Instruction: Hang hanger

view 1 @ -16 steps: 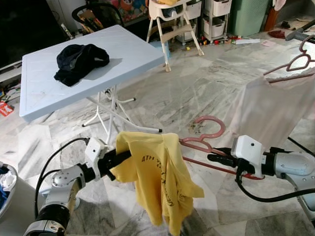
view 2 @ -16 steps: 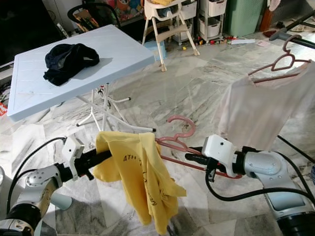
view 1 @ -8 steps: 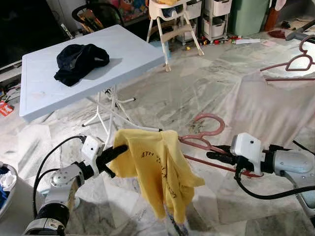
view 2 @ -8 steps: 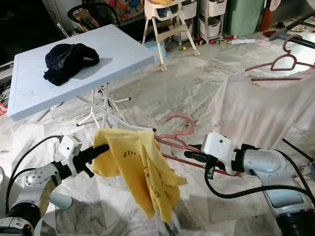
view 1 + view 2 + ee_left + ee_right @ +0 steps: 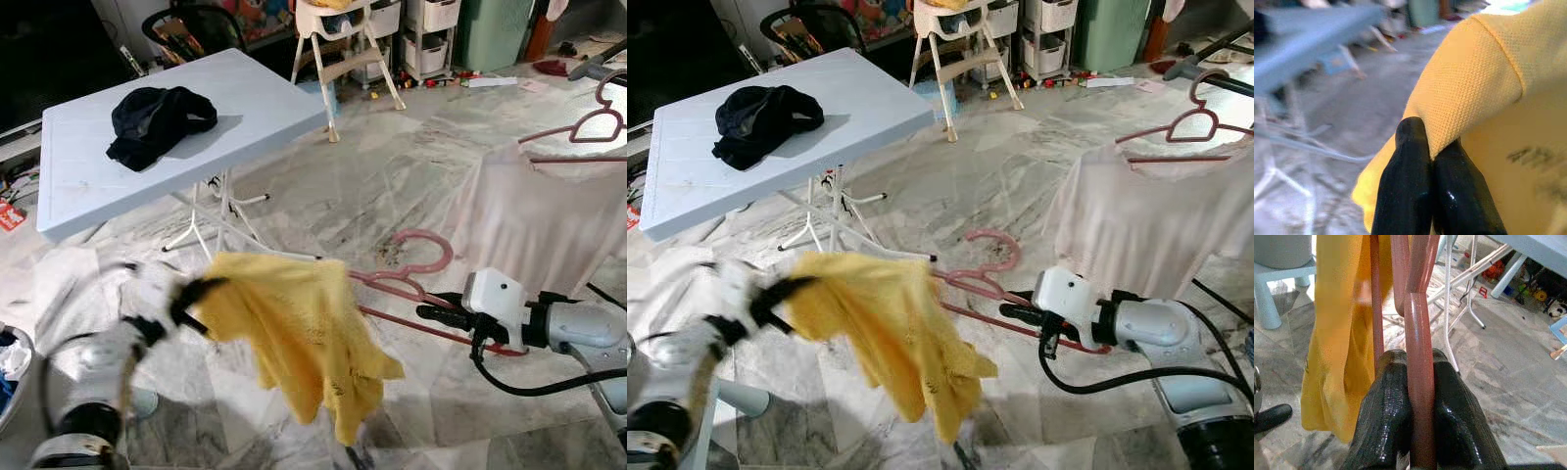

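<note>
A yellow shirt (image 5: 294, 338) hangs in the air over the marble floor, draped partly on a pink hanger (image 5: 407, 279). My left gripper (image 5: 191, 294) is shut on the shirt's left shoulder; its arm looks blurred. In the left wrist view its black fingers (image 5: 1418, 196) pinch a fold of the yellow shirt (image 5: 1474, 93). My right gripper (image 5: 431, 313) is shut on the pink hanger's shoulder bar. The right wrist view has the hanger (image 5: 1418, 382) clamped between the fingertips (image 5: 1388, 401). The hook (image 5: 989, 245) points up.
A pale shirt (image 5: 539, 220) on another pink hanger (image 5: 588, 127) hangs at the right. A light blue folding table (image 5: 88, 186) with a black garment (image 5: 157, 122) stands at the back left. A high chair (image 5: 343, 49) and storage bins stand behind.
My left arm has swung left and slightly up, pulling the yellow shirt's shoulder out and spreading the cloth. The right gripper and hanger have stayed about where they were.
</note>
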Controlling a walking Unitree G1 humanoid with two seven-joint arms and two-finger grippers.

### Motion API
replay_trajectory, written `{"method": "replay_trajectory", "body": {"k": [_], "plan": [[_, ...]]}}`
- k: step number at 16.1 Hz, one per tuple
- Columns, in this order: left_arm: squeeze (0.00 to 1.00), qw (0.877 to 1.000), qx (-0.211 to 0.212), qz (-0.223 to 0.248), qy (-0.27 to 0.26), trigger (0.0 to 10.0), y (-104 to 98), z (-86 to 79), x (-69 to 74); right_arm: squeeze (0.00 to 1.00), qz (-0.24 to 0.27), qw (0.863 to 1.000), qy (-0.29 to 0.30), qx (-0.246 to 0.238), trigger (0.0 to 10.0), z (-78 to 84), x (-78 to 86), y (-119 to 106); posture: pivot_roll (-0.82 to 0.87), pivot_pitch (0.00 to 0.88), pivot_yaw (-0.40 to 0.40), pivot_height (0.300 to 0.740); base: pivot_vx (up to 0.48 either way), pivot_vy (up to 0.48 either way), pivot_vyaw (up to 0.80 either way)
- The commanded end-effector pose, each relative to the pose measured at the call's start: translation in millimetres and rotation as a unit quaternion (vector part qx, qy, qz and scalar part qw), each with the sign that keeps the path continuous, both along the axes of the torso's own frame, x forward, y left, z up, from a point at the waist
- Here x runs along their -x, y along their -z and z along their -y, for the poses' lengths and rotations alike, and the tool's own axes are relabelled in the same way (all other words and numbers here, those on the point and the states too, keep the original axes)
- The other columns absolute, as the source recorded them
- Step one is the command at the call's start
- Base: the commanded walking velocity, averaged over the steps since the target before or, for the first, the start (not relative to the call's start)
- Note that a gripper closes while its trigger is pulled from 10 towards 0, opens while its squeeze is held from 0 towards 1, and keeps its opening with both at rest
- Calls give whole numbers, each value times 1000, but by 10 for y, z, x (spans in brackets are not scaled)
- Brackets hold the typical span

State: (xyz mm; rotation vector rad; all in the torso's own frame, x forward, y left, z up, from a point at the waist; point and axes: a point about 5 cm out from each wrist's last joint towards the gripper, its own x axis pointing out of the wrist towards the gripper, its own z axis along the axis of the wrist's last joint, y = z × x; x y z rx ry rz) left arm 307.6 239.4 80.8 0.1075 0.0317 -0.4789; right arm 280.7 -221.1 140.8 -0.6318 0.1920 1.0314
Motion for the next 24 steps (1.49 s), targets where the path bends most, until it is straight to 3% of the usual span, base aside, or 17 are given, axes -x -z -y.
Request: {"method": "replay_trajectory", "body": {"k": [1,6,8,10,15,17,20,22,24], "plan": [[0,999,-1,39,-36,0,-165,-138,-41,0,17,1000,-12,-4,0,-45,-34,-56,-133,32,146,740,0,0,0],[0,990,9,110,-92,0,-435,-178,-157,0,16,1000,-3,1,0,-21,-95,28,-121,21,143,740,0,0,0],[0,980,33,163,-114,0,-720,-198,-256,0,16,1000,16,1,0,31,-100,98,-116,18,142,740,0,0,0],[0,974,41,183,-124,0,-838,-217,-292,0,27,999,38,0,0,65,-127,130,-112,11,138,740,0,0,0],[0,960,45,234,-150,0,-1102,-254,-297,0,47,995,83,-22,0,81,-150,231,-102,7,125,740,0,0,0],[0,950,42,252,-181,0,-1199,-350,-271,0,50,993,102,-21,0,88,-138,320,-94,6,120,740,0,0,0],[0,950,35,245,-190,0,-1187,-393,-232,0,50,991,120,-21,0,104,-128,386,-90,7,119,740,0,0,0],[0,953,41,234,-189,0,-1102,-331,-183,0,61,987,146,-18,0,68,-154,447,-84,8,115,740,0,0,0],[0,958,65,206,-188,0,-921,-152,-121,0,80,973,203,-74,0,-79,-232,440,-77,12,110,740,0,0,0]]}}
